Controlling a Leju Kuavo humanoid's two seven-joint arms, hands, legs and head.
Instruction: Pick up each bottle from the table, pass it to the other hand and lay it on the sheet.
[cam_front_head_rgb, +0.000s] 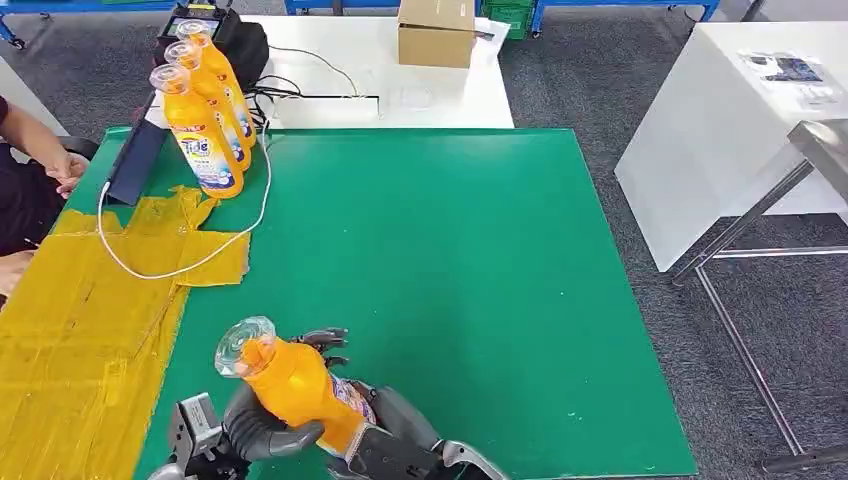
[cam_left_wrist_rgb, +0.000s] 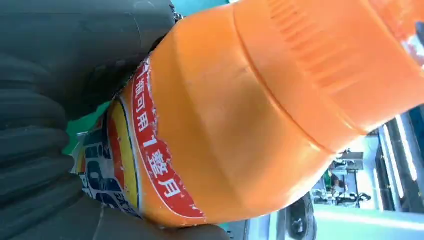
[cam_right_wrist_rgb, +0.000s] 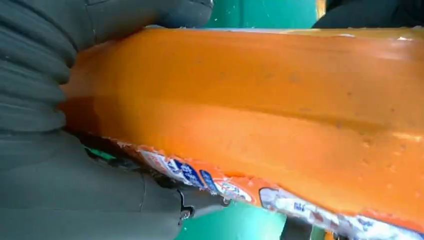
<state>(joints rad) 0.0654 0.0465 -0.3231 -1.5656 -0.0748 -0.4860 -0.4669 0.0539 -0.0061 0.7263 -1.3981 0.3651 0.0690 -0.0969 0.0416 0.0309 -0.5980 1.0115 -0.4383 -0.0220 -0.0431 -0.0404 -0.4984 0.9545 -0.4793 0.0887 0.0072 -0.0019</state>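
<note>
An orange detergent bottle (cam_front_head_rgb: 295, 385) with a clear cap is held tilted above the green mat's near edge, cap pointing up and left. My left hand (cam_front_head_rgb: 262, 432) grips its middle from the left, and the bottle (cam_left_wrist_rgb: 250, 115) sits against this hand (cam_left_wrist_rgb: 45, 150) in the left wrist view. My right hand (cam_front_head_rgb: 385, 425) wraps it from the right, dark fingers (cam_front_head_rgb: 325, 342) curling behind. In the right wrist view the bottle (cam_right_wrist_rgb: 260, 115) lies in that hand (cam_right_wrist_rgb: 50, 175). Three more bottles (cam_front_head_rgb: 205, 135) stand at the back left. The yellow sheet (cam_front_head_rgb: 80, 320) covers the left side.
A white cable (cam_front_head_rgb: 200, 258) loops over the sheet's far corner beside a black device (cam_front_head_rgb: 135, 160). A person's arm (cam_front_head_rgb: 40, 150) reaches in at the left edge. A cardboard box (cam_front_head_rgb: 435, 32) sits on the white table behind. The green mat (cam_front_head_rgb: 450, 280) stretches right.
</note>
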